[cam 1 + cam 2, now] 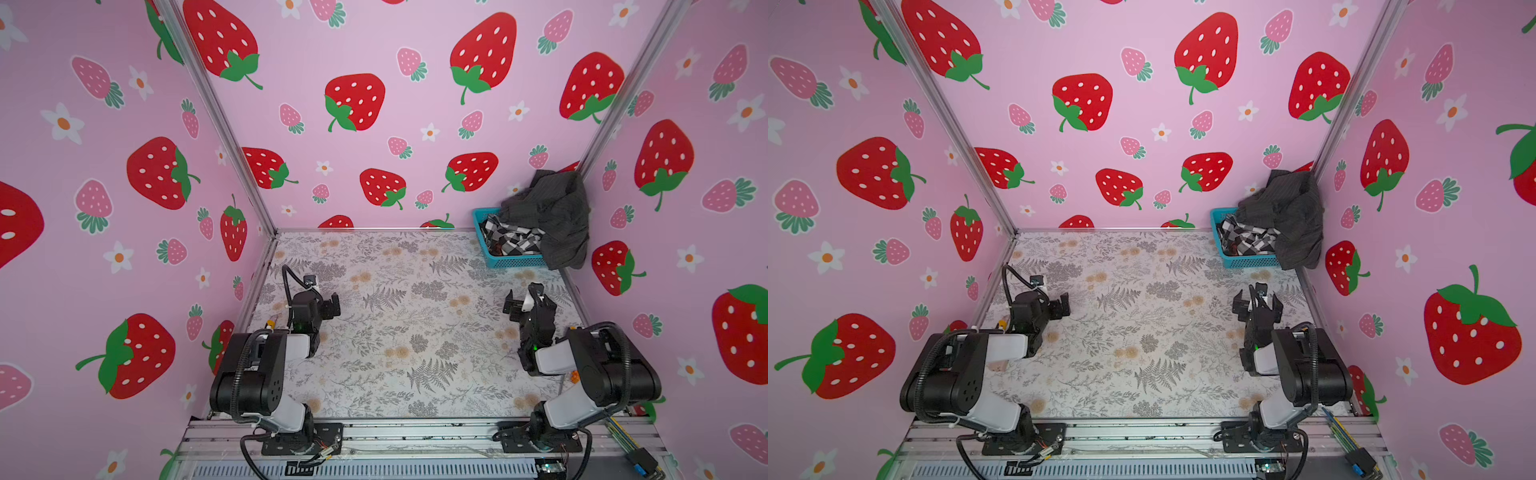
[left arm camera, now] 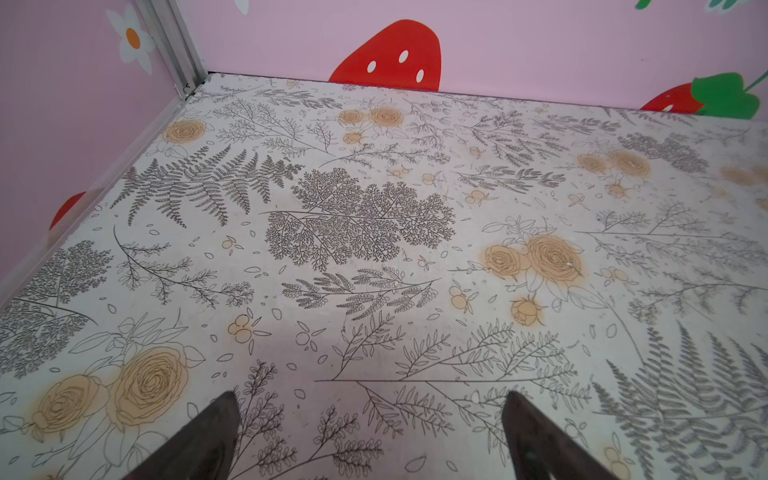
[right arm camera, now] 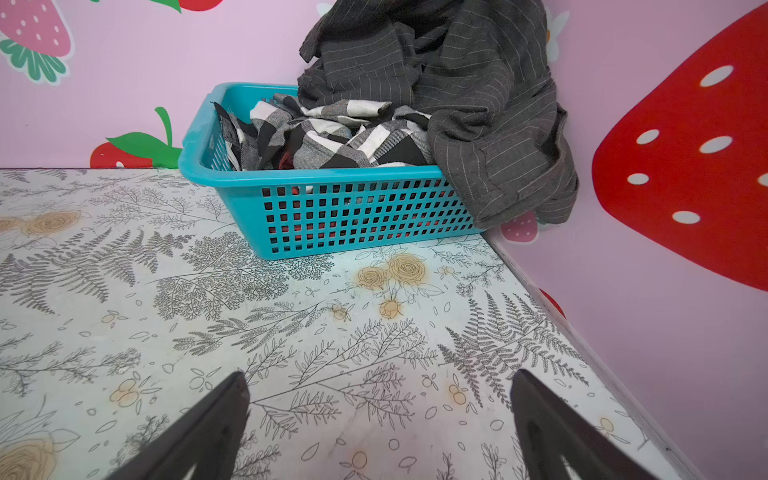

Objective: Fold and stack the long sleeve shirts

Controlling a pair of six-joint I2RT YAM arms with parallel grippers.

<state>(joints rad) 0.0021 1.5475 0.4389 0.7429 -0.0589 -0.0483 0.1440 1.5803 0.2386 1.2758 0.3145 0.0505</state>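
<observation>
Shirts remain unfolded, and neither pair of jaws has one. The left jaws stand wide apart and empty, low over a bare part of the worktop point(image 2: 374, 257) in the left wrist view. The right jaws are just as wide and just as empty; the right wrist view shows them facing the basket point(image 3: 353, 216) with open worktop between.

In both top views the left arm point(image 1: 257, 374) and right arm point(image 1: 602, 365) sit drawn back near their bases, well apart from each other. The middle of the worktop point(image 1: 415, 332) carries no cloth and no folded pile.

The basket point(image 1: 515, 262) sits in the far right corner against the walls. The checked shirt point(image 1: 513, 241) lies crumpled inside it point(image 3: 332, 133). The grey shirt point(image 1: 548, 216) is heaped on top, leaning on the corner, with part of it point(image 3: 498, 124) hanging over the basket's right end toward the worktop. Something red shows through the basket's holes underneath; what it is cannot be told.

By this showing the task is at its very start. Nothing has been taken out, spread, folded or stacked. The whole job is left: lift each shirt out, lay it flat, fold it, and set one on the other. The grey shirt, being uppermost, looks the likely first pick.
</observation>
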